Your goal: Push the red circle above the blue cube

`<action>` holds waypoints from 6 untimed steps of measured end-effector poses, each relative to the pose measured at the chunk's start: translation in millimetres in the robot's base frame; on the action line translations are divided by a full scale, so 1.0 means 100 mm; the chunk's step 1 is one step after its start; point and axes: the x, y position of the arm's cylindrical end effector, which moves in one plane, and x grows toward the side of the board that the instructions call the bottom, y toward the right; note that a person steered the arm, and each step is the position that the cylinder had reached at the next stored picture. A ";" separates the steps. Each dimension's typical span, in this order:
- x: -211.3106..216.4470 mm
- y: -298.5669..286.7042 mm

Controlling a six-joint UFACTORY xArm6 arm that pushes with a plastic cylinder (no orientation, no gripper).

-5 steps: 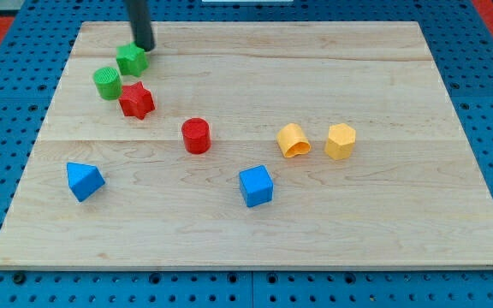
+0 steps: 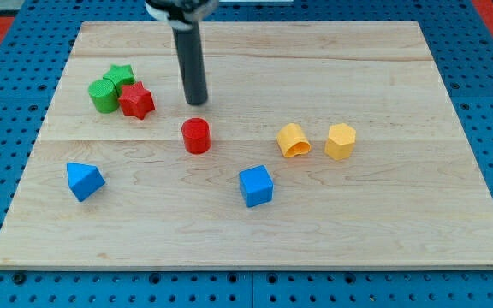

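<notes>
The red circle (image 2: 196,135) is a short red cylinder standing left of the board's middle. The blue cube (image 2: 256,186) lies below it and to its right. My tip (image 2: 196,102) is just above the red circle in the view, a small gap from its top edge. The rod rises from the tip to the view's top edge.
A red star (image 2: 136,100), a green star (image 2: 121,76) and a green cylinder (image 2: 103,95) cluster at the upper left. A blue triangular block (image 2: 84,180) lies at the lower left. Two yellow blocks (image 2: 294,140) (image 2: 340,141) lie right of the middle. The wooden board (image 2: 383,231) lies on a blue pegboard.
My tip has moved from beside the green star at the upper left to just above the red circle. The green star has shifted left and down, against the green cylinder and red star.
</notes>
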 end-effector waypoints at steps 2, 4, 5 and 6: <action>0.62 -0.11; 0.94 -0.08; 0.62 -0.78; 0.39 -1.29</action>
